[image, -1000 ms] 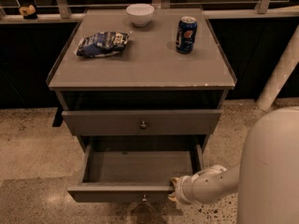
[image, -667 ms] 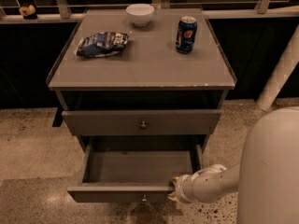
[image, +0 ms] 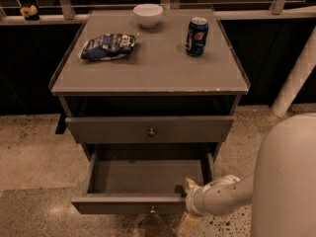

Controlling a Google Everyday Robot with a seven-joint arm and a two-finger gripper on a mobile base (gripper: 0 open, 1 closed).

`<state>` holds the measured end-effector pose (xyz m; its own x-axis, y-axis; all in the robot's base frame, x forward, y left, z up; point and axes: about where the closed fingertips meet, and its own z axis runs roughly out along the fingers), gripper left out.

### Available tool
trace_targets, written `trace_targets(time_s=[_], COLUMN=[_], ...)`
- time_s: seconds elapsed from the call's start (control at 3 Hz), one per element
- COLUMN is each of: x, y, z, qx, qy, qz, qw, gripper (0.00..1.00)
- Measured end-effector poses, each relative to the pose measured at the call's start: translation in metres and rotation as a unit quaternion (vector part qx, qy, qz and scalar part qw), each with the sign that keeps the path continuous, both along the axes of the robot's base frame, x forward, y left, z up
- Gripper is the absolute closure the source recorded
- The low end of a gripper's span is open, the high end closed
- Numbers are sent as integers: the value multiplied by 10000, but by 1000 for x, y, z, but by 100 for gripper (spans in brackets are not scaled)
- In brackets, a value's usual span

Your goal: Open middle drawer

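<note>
The middle drawer (image: 136, 204) is pulled far out of the grey cabinet. Its shallow grey tray (image: 148, 176) looks empty, and its small round knob (image: 152, 210) faces front. The top drawer (image: 150, 128) above it, with its own knob, is nearly closed. My gripper (image: 186, 205) is at the right end of the pulled-out drawer front. It is open, with one tan finger (image: 190, 184) above the front edge and the other below it. My white arm (image: 222, 196) reaches in from the lower right.
On the cabinet top (image: 153, 63) are a blue chip bag (image: 107, 46), a white bowl (image: 147, 15) and a blue soda can (image: 197, 36). My white body (image: 286, 181) fills the lower right. A white post (image: 296, 75) stands at the right. The floor is speckled.
</note>
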<state>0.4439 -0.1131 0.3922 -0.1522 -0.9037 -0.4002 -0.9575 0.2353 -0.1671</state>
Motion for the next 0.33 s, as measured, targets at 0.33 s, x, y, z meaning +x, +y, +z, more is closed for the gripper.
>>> trace_targets(time_s=[0.33], x=[0], y=[0], z=[0], qx=[0], qy=[0], qz=[0], qw=[10000], gripper=[0])
